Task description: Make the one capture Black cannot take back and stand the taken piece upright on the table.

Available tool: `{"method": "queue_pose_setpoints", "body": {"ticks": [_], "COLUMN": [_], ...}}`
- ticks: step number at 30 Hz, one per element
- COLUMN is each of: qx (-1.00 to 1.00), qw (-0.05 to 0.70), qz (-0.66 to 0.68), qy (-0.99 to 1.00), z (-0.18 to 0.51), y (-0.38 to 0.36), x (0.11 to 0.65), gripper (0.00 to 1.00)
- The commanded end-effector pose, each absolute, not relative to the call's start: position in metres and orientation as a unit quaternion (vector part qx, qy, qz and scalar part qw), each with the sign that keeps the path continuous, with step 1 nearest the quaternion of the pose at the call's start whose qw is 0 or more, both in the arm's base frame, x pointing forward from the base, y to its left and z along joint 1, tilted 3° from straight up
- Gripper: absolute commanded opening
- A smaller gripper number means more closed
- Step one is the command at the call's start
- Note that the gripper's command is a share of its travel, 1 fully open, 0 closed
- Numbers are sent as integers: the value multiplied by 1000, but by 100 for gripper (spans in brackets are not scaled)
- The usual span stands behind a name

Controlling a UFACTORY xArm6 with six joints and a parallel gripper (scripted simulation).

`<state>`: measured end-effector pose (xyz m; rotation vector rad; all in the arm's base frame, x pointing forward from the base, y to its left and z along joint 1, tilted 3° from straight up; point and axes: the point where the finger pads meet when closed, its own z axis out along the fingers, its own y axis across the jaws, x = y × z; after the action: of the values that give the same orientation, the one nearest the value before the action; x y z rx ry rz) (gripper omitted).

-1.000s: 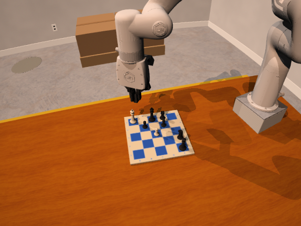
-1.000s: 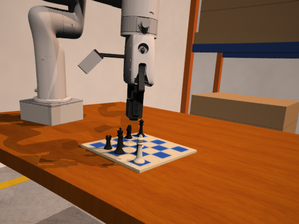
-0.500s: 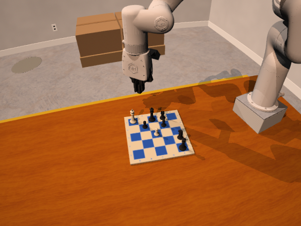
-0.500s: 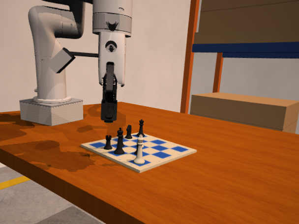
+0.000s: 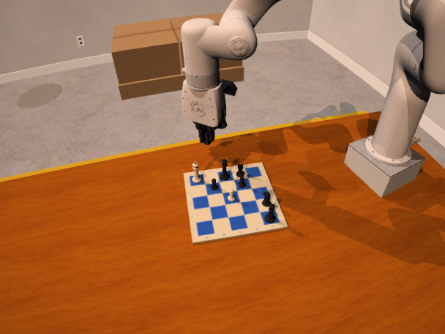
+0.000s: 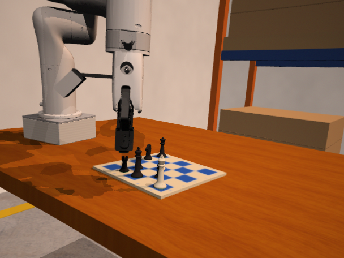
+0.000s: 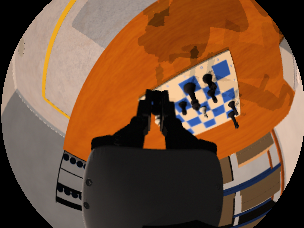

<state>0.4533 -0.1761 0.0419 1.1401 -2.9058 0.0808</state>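
Observation:
The blue and cream chessboard (image 5: 234,203) lies on the orange table. My gripper (image 5: 206,138) hangs high above the table, just past the board's far edge, and is shut on a small black chess piece that is hard to tell from the black fingers. It also shows in the exterior view (image 6: 124,147) and the wrist view (image 7: 156,100). A white tall piece (image 5: 196,172) stands on the far left corner square and a white pawn (image 5: 231,195) near the middle. Several black pieces stand upright, among them a pawn (image 5: 214,184), a tall piece (image 5: 224,169) and a knight (image 5: 266,198).
The arm's grey base block (image 5: 384,168) stands on the table to the right of the board. Cardboard boxes (image 5: 154,58) sit on the floor beyond the table's far edge. A shelf frame (image 6: 216,65) and another box (image 6: 280,125) stand behind the table.

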Motion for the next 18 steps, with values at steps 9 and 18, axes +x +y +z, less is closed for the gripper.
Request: {"method": "queue_pose_setpoints", "body": {"ticks": [9, 18], "qx": [365, 365], "qw": [7, 7], "qz": [28, 28], "qy": [-931, -931], "z": [-7, -27], "y": [-180, -181], "x": [457, 457], "gripper": [0, 0]}}
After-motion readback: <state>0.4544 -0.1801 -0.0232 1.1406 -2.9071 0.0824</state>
